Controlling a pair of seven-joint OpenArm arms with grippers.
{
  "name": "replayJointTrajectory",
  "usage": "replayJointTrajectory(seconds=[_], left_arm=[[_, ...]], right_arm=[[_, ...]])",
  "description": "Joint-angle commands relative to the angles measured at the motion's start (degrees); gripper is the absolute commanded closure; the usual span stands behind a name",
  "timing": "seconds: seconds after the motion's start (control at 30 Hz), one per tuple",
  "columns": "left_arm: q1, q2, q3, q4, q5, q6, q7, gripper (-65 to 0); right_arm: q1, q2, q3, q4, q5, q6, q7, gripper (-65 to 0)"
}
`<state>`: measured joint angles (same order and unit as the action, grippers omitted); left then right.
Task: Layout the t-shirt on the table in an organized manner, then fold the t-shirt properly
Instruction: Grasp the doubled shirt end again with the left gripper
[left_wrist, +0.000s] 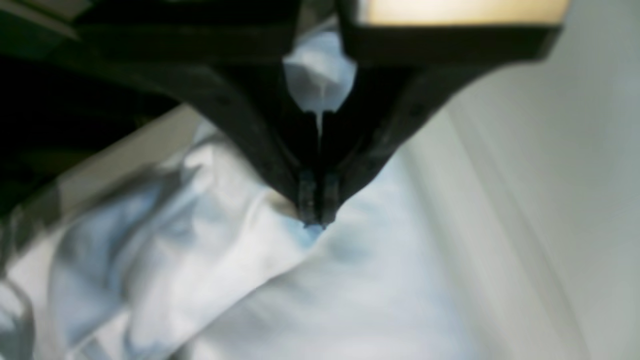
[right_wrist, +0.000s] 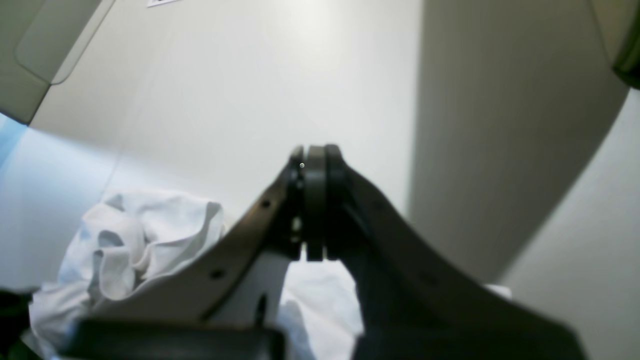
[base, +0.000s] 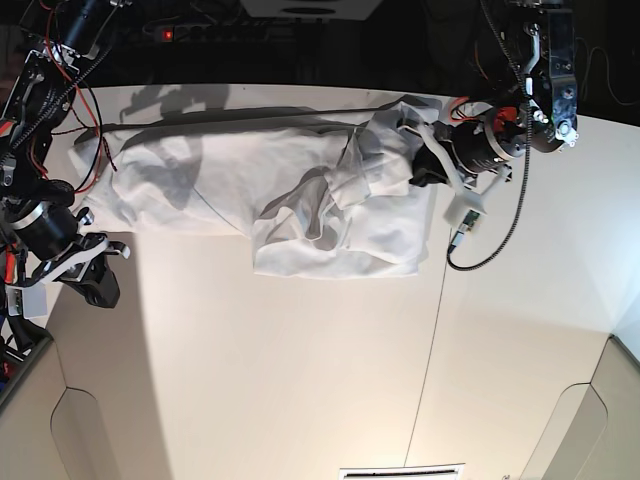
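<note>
Left end effector (left_wrist: 316, 220) pinched onto a fold of the t-shirt (left_wrist: 210, 260) at its edge, jaws shut with at most a thin pinch between them. Right end effector (right_wrist: 315, 200) closed on nothing, parked off the near corner, well apart from the cloth. T-shirt (base: 300, 190) spread crumpled along the far side of the bench (base: 250, 380), one end doubled over. Risks: thin pinch slipping on lift; several layers caught at once, dragging the pile rather than opening it; cable (base: 480, 262) just beside the hem snagging. Matte white bench, thin seam line (base: 432, 330), plenty of bare room nearside; dark background with wiring behind.
</note>
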<state>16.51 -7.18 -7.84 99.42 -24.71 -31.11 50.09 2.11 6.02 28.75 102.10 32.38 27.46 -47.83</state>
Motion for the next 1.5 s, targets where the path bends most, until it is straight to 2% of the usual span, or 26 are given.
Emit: replayJointTrajectory(seconds=[0.0, 0.07, 0.37, 0.63, 0.77, 0.97, 1.2, 1.3, 1.37, 1.47], left_arm=[[-0.6, 0.2, 1.2, 0.9, 0.3, 1.4, -2.0, 0.0], [-0.7, 0.5, 3.6, 0.9, 1.7, 3.1, -3.3, 0.0], [-1.0, 0.5, 13.7, 0.9, 1.6, 2.6, -4.0, 0.0], [-1.9, 0.7, 21.3, 0.9, 1.4, -3.3, -5.4, 0.0], [-4.7, 0.7, 21.6, 1.3, 1.4, -4.3, -5.5, 0.0], [-8.5, 0.7, 18.1, 1.8, 1.4, -4.3, -5.8, 0.0], [-8.7, 0.7, 16.2, 1.6, 1.4, -4.3, -9.2, 0.0], [-8.7, 0.8, 16.5, -0.1, 1.7, -4.2, -13.1, 0.0], [-8.9, 2.0, 16.5, -2.5, 3.6, -4.0, -15.6, 0.0], [-10.1, 4.7, 16.5, -8.1, 5.7, -4.0, -16.6, 0.0]], right_arm=[[1.0, 0.6, 0.1, 0.9, 1.0, 0.4, 1.4, 0.0], [1.0, 0.6, 0.1, 0.9, 1.0, 0.4, 1.4, 0.0], [1.0, 0.6, 0.1, 0.9, 1.0, 0.4, 1.4, 0.0], [1.0, 0.6, 0.0, 0.9, 1.0, 0.4, 1.4, 0.0], [1.0, 0.6, 0.0, 0.9, 1.0, 0.4, 1.4, 0.0], [1.0, 0.6, 0.1, 0.9, 1.0, 0.4, 1.3, 0.0], [1.0, 0.6, 0.1, 0.9, -0.7, 0.4, 1.4, 0.0], [1.0, 0.6, 0.1, 0.9, -0.7, 0.4, 1.4, 0.0], [1.0, 0.6, 0.1, 0.9, -0.7, 0.4, 1.4, 0.0], [1.0, 0.6, 0.1, 0.9, -0.6, 0.4, 1.4, 0.0]])
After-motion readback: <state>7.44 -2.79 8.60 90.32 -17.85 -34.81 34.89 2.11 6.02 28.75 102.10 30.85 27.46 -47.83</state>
